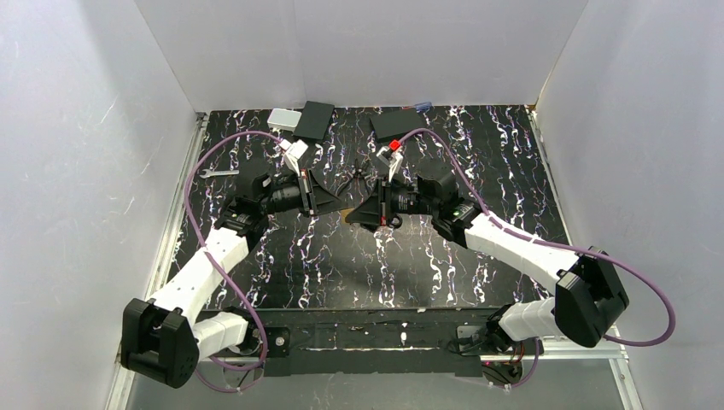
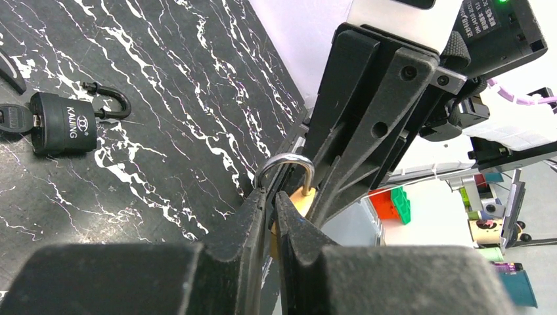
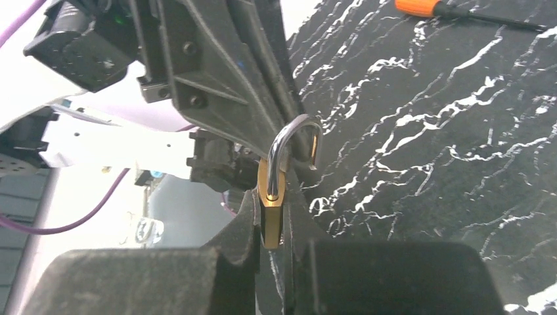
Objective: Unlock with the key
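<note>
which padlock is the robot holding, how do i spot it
Look at the middle of the black marbled table. There the brass padlock is clamped in the right gripper. Unlike the black padlock lying on the table, it is gold-bodied and gripped, not loose.

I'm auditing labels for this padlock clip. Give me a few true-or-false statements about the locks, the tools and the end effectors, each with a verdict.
1. The right end effector grips a brass padlock clear of the table. True.
2. A black padlock lies on the table with a key in it. True.
3. The screwdriver has a blue handle. False: the handle is orange.
4. The left end effector is wide open. False: its fingers stand close together, right beside the brass padlock.
</note>
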`<action>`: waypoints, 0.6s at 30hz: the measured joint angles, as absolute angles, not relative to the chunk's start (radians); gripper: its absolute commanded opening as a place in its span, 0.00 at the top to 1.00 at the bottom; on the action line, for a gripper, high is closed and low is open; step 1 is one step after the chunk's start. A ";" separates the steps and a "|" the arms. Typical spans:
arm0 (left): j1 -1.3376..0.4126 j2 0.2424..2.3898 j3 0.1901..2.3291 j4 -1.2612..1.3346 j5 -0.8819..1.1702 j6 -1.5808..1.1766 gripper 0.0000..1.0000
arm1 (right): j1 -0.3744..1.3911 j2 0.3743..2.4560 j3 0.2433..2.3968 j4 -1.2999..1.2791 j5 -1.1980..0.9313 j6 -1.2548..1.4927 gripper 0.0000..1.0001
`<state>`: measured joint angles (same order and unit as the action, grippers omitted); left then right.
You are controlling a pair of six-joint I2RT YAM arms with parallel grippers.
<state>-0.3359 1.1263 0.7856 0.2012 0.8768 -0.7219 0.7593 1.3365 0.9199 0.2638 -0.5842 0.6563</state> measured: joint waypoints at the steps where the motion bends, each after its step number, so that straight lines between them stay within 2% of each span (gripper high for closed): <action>1: -0.336 1.126 0.788 0.201 0.877 -0.722 0.90 | 0.760 1.336 0.920 0.271 -0.594 0.667 0.99; 11: -0.343 1.126 0.793 0.189 0.881 -0.709 0.82 | 0.790 1.364 0.918 0.467 -0.659 0.780 0.99; 12: -0.345 1.124 0.793 0.185 0.881 -0.705 0.78 | 0.796 1.377 0.918 0.478 -0.659 0.784 0.99; 13: -0.344 1.122 0.793 0.174 0.877 -0.693 0.71 | 0.801 1.392 0.918 0.493 -0.673 0.791 0.99; 15: -0.336 1.118 0.793 0.151 0.859 -0.671 0.51 | 0.802 1.405 0.918 0.505 -0.685 0.793 0.99; 18: -0.328 1.092 0.792 0.108 0.802 -0.633 0.46 | 0.804 1.388 0.925 0.488 -0.686 0.766 0.99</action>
